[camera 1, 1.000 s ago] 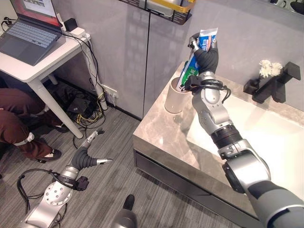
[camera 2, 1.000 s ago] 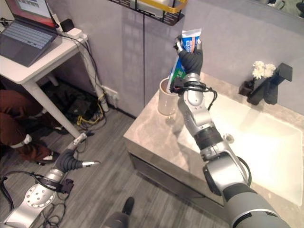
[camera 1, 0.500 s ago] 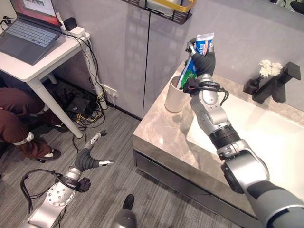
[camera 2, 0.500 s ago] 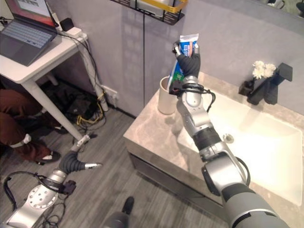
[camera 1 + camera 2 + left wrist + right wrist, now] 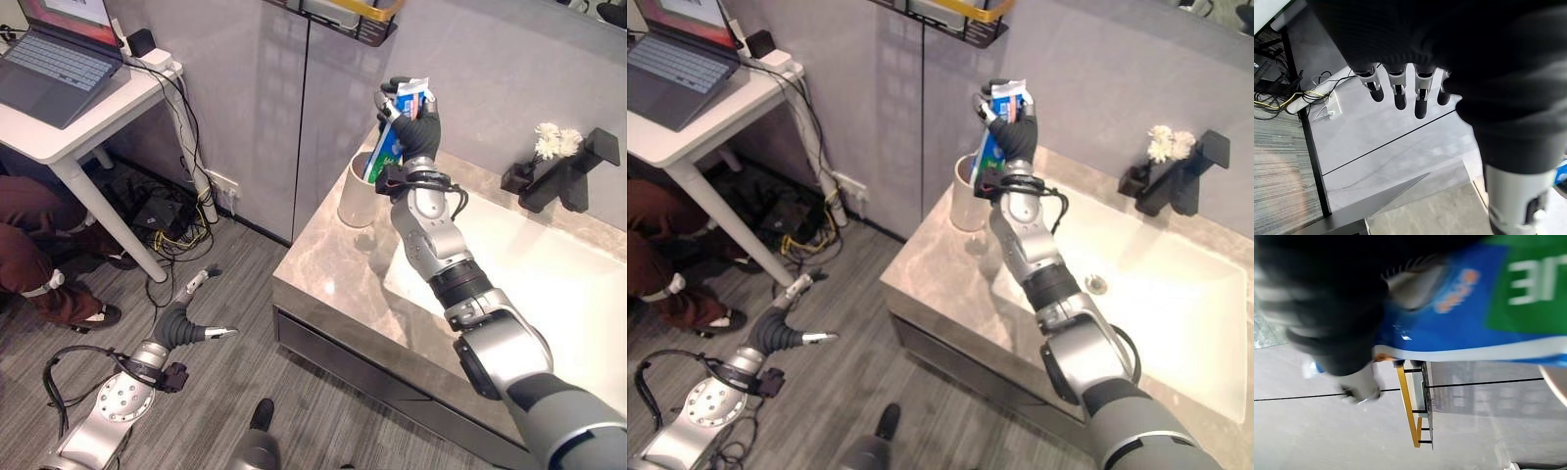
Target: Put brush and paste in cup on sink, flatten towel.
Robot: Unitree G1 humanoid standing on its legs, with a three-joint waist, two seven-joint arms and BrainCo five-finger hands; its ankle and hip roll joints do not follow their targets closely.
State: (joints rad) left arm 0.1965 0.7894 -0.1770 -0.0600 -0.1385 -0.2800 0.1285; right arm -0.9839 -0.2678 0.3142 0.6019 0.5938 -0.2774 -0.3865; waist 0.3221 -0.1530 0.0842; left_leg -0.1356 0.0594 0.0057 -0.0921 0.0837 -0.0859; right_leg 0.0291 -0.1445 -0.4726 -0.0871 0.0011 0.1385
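Fingers (image 5: 394,106) loosen round toothpaste tube (image 5: 387,149), its lower end in cup (image 5: 355,192).

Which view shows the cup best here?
The left eye view: the cup stands whole on the counter, with the toothpaste tube in the right hand reaching into it. The right eye view matches. The right wrist view catches perhaps its rim.

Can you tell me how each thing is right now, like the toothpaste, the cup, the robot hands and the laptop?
toothpaste tube: held upright, lower end in the cup's mouth
cup: upright on the counter's corner
right robot hand: opening round the tube
left robot hand: open, high over the floor
laptop: lid open
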